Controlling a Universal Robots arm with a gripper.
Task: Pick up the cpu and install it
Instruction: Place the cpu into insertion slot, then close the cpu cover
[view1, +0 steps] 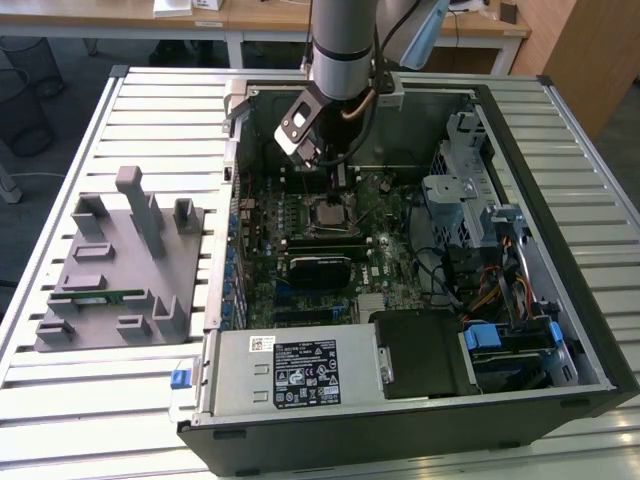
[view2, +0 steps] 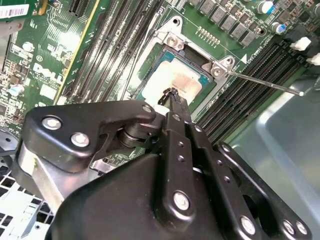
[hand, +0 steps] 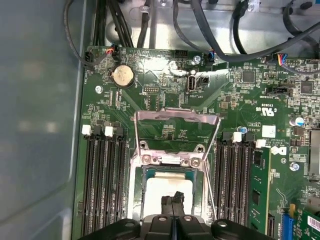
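Exterior view. Hangs nose-down inside the open case (view1: 560, 150), with the gripper (view1: 337, 180) right above the socket (view1: 312, 228). Puts the cpu (view1: 330, 213) flat in that socket, straight beneath the tips, with no sideways offset worth naming. Leaves the grey fixture (view1: 110, 270), at the table (view1: 100, 420) edge on the exterior view's left, well apart from the work.

Second wrist view. Shows the fingers (view2: 176, 117) clenched together with nothing between them. Sets their tips at the silvery top of the cpu (view2: 184, 79), roughly mid-plate. Cannot tell touching from just above. Shows the thin lever (view2: 265, 85) raised, jutting out past a socket corner.

First wrist view. Shows the load plate (hand: 175, 131) swung open, hinged on the socket edge away from the gripper (hand: 173, 199). Finds the cpu (hand: 162, 182) square within the socket frame, between the memory slots (hand: 102, 185) on either side. Being square, offers no long axis; keeps its edges parallel to the slot rows. Lines the seam between the closed fingers up with those same rows.

Judging by this, looks seated but unlatched, with plate and lever both up. Comes down to a plain vertical relation: chip directly under the tool, along the tool's own axis.
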